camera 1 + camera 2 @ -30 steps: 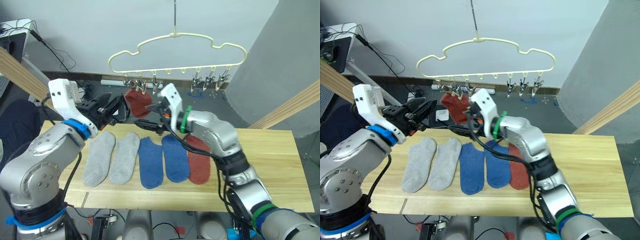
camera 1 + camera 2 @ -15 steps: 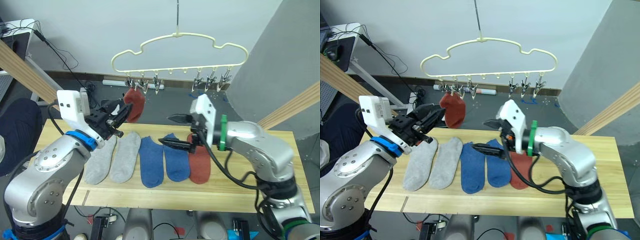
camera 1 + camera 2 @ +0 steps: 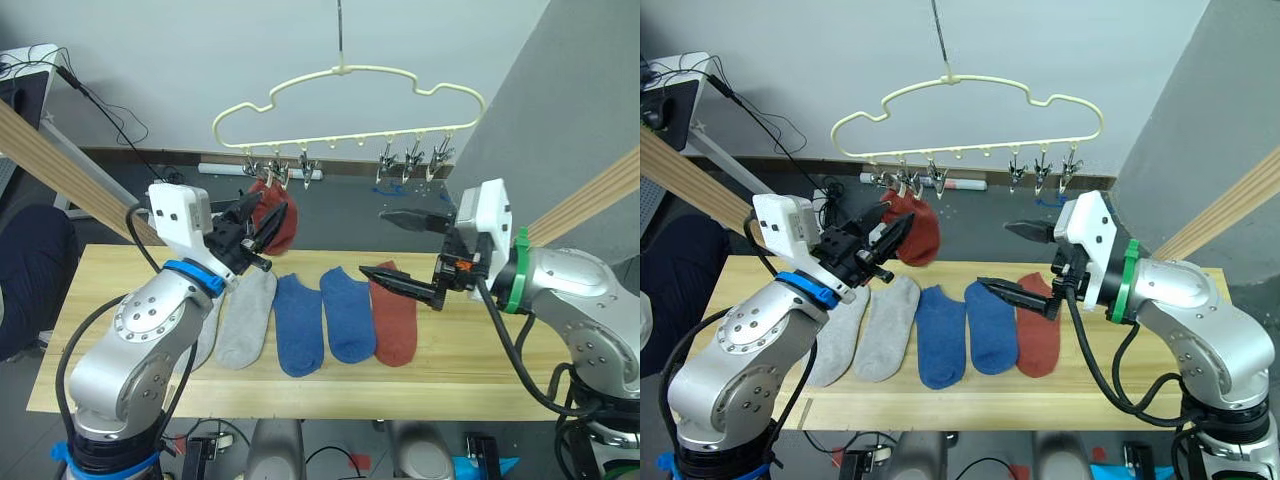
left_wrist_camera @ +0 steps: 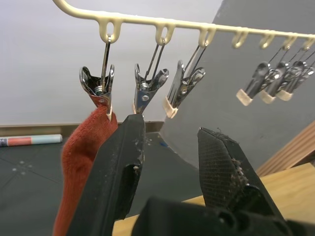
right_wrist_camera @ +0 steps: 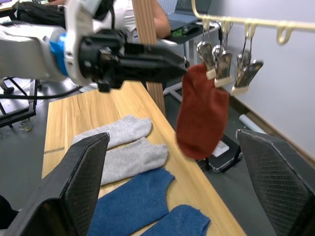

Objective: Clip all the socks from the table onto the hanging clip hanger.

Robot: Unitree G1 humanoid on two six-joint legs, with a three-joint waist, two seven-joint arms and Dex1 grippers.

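The pale yellow clip hanger [image 3: 350,92] hangs behind the table [image 3: 520,375], with silver clips [image 4: 143,91] below it. One rust red sock [image 3: 281,222] hangs from the leftmost clip. My left gripper [image 3: 268,215] is open just beside that sock, and one finger [image 4: 118,167] is next to it. On the table lie a grey sock [image 3: 245,318], another grey sock partly hidden under my left arm, two blue socks [image 3: 299,328] and a red sock [image 3: 393,320]. My right gripper [image 3: 373,242] is wide open and empty above the red sock on the table.
Slanted wooden beams stand at the left [image 3: 60,160] and right [image 3: 590,195] behind the table. Cables and a long white tube lie on the dark floor [image 3: 200,168] beyond. A person [image 5: 147,17] sits at a desk in the right wrist view.
My right gripper has drawn back to the right, away from the hung red sock, and now hovers over the table. My left gripper has moved in close to that sock.
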